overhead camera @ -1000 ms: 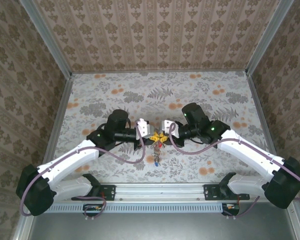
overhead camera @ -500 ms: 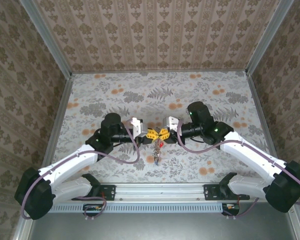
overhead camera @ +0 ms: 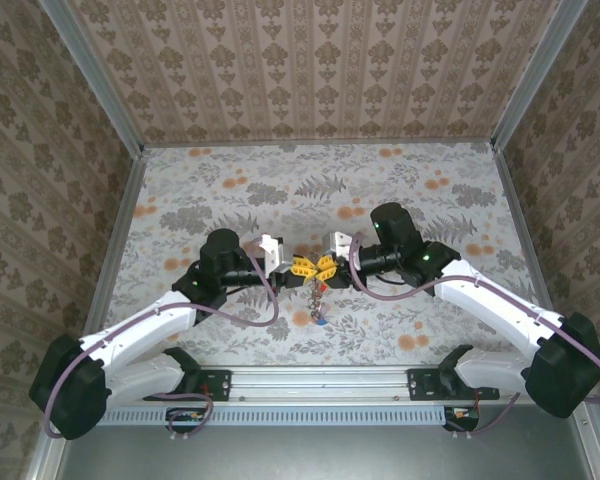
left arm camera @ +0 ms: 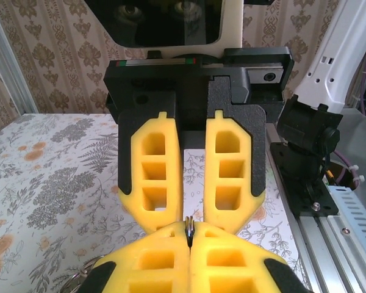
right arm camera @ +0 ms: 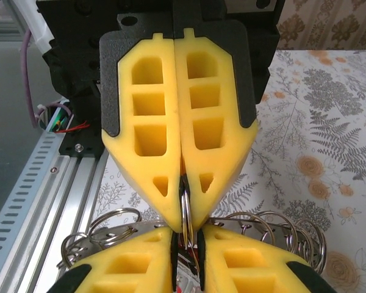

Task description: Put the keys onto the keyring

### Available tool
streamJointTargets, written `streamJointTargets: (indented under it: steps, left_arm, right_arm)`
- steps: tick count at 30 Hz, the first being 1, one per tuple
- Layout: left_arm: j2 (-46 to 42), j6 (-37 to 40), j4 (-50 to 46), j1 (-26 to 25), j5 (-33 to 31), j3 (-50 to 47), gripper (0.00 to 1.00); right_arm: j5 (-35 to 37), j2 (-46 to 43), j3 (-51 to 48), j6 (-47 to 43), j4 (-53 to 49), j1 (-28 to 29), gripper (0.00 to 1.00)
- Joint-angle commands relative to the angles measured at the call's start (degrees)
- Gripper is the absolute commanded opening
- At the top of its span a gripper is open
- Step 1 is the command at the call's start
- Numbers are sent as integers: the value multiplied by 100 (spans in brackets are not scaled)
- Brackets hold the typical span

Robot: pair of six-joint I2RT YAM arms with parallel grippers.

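My two grippers meet tip to tip over the middle of the table, left gripper [overhead camera: 300,266] and right gripper [overhead camera: 326,265]. The left gripper [left arm camera: 190,237] is shut on the edge of the thin keyring [left arm camera: 189,227]. The right gripper [right arm camera: 186,247] faces it with its jaws a narrow gap apart. The keyring's wire [right arm camera: 184,204] runs down into that gap without being pinched. The keys [overhead camera: 319,305] hang in a small bunch below the fingertips, with red and blue tags, well above the table.
Several silver split rings [right arm camera: 107,229] show on a metal strip behind my right fingers, on both sides. The aluminium base rail [overhead camera: 320,380] runs along the near edge. Patterned walls [overhead camera: 310,70] close in the flowered table.
Both wrists have shifted a little, with the meeting point of the fingertips moving slightly away from the rail. The right gripper's jaws have eased apart a little. The left stays shut.
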Motion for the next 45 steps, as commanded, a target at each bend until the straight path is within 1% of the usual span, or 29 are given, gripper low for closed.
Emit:
streamJointTargets:
  steps: [1,6,10,16,19,22,27,30,34,40,45]
  left_arm:
    - [-215,-31,452,0,98,94,0]
    - [-301,-38,392,62,112,86,0]
    - [-242,-106,497,62,124,86,0]
    - [-224,-139,533,62,130,68,0]
    - [-215,-152,525,55,143,77,0]
    - [-185,-162,556,60,149,77,0]
    - [-103,-271,746,50,175,76,0]
    - [-83,-300,773,38,236,104,0]
    - [-86,-305,783,44,266,77,0]
    - [-37,-353,851,44,280,95,0]
    - [-5,-326,830,48,275,120,0]
  right_arm:
    - [-219,-73,-183,121,-73,-183,20]
    - [-279,-110,-222,122,-100,-233,21]
    - [-501,-185,-318,306,266,-231,22]
    - [-236,-659,-437,256,607,-240,24]
    - [-170,-801,-404,153,523,-236,27]
    - [-347,-740,-296,71,352,-225,28]
    - [-315,-415,-249,56,516,23,24]
    - [-326,-300,-280,228,817,58,23]
    - [-413,-190,-179,275,864,85,23]
    - [-187,-323,-202,99,690,31,24]
    - [-212,-590,-265,-86,438,-133,23]
